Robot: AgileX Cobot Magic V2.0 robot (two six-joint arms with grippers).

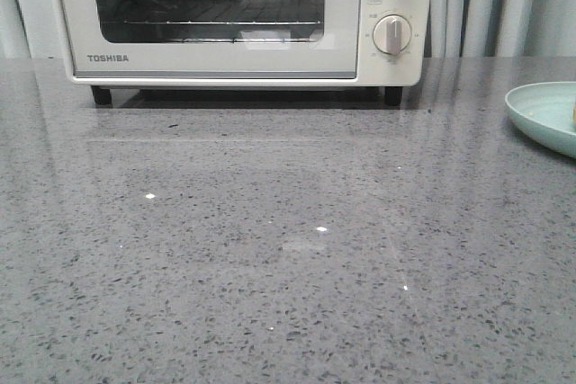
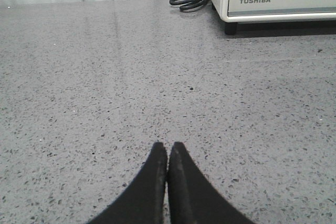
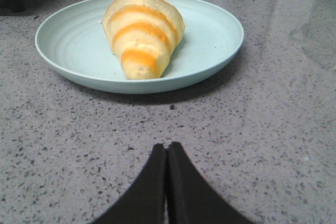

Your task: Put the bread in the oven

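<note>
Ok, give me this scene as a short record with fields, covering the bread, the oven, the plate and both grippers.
bread: lying on the plate, tapered end toward the right wrist camera
plate: pale blue-green, on the grey counter, at the right edge of the front view
oven: door closed, wire rack visible through the glass
cord: black, coiled on the counter beside the oven
left gripper: jaws shut, empty, above bare counter
right gripper: jaws shut, empty, short of the plate

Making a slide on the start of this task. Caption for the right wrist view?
Shut right gripper faces the bread lying on a pale blue plate on the grey counter.
</note>
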